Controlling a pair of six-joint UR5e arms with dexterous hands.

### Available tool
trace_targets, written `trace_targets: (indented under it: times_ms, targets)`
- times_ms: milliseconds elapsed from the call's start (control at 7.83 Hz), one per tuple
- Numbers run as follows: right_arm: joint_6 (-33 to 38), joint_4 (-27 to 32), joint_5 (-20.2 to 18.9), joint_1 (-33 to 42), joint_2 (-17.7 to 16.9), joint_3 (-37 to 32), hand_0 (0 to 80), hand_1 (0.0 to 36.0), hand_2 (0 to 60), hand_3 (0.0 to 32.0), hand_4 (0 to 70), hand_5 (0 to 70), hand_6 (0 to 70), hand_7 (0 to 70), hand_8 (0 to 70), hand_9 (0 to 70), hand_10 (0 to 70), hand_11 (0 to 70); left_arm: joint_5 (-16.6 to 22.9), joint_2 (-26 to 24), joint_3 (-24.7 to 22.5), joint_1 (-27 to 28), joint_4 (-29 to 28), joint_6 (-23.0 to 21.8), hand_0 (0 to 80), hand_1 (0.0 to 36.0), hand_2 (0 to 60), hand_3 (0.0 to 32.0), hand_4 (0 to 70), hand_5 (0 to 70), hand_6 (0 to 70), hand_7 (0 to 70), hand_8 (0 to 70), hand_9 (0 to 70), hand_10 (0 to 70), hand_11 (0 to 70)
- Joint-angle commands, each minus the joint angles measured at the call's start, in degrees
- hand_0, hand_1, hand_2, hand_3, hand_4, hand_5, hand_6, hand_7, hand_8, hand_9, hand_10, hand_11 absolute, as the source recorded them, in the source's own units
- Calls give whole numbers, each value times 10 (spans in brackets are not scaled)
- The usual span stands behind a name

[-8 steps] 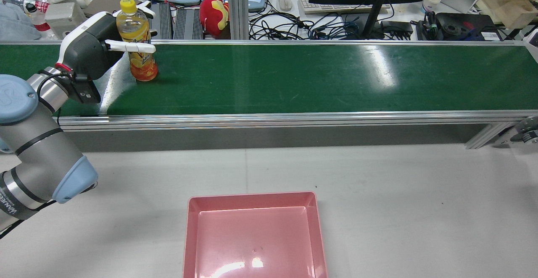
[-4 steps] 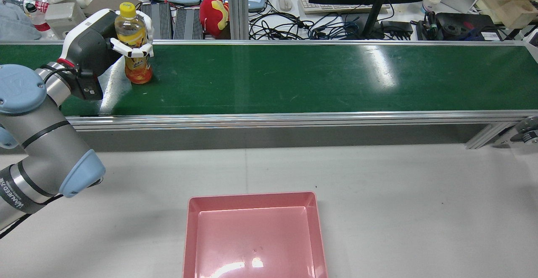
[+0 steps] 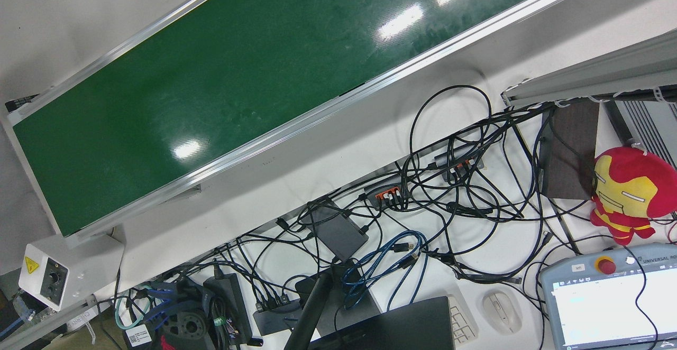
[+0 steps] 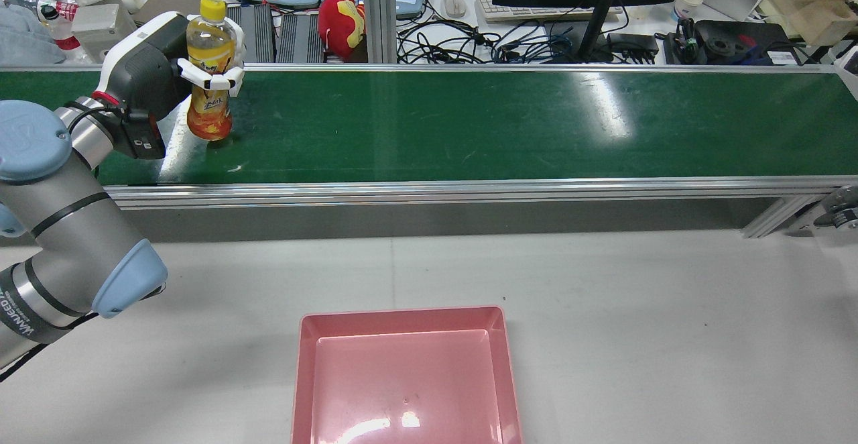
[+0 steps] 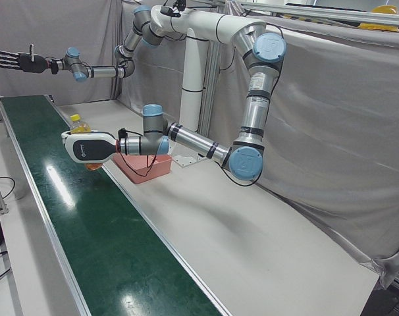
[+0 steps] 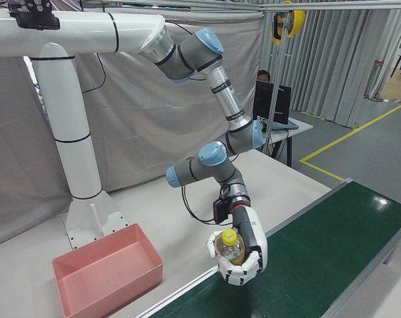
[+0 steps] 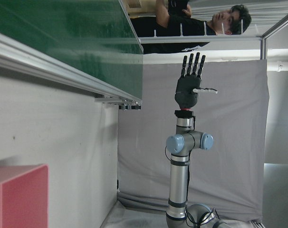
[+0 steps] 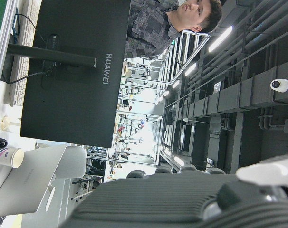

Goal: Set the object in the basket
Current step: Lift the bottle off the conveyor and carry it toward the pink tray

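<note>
Looking from the rear, the left hand clasped the bottle just above the belt, well apart from the basket. In the left-front view, the right hand hung spread. A loose clasp could drop it.

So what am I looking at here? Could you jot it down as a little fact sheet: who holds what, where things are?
held object: bottle of orange drink with a yellow cap, upright
holder: left hand, fingers wrapped around the bottle's middle
bottle position: above the near-left part of the green conveyor belt, seemingly just lifted off it
destination: pink basket on the white table, holding nothing
other hand: right hand, raised high, fingers spread, holding nothing
bystander: person behind the belt
</note>
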Motion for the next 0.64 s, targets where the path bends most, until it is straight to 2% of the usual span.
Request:
trace_targets:
  times_ms: [0,128,255,511]
  targets:
    - [0,0,0,0,0,0,0,0,0,0,0,0,0,0,0,0,0,0,9,-5,-86,72,46,2,614,360,600,0,700,700,700,700,700,700,700,700]
    - [0,0,0,0,0,0,0,0,0,0,0,0,0,0,0,0,0,0,9,-1,-123,106,66,3,614,360,600,0,700,700,700,700,700,700,699,700]
    - [0,0,0,0,0,0,0,0,0,0,0,0,0,0,0,0,0,0,8,0,-134,156,77,6,609,360,600,0,700,700,700,700,700,700,678,700]
    - [0,0,0,-1,0,-1,0,0,0,0,0,0,0,0,0,0,0,0,8,3,-135,209,105,70,627,360,600,0,700,700,700,700,700,700,645,700]
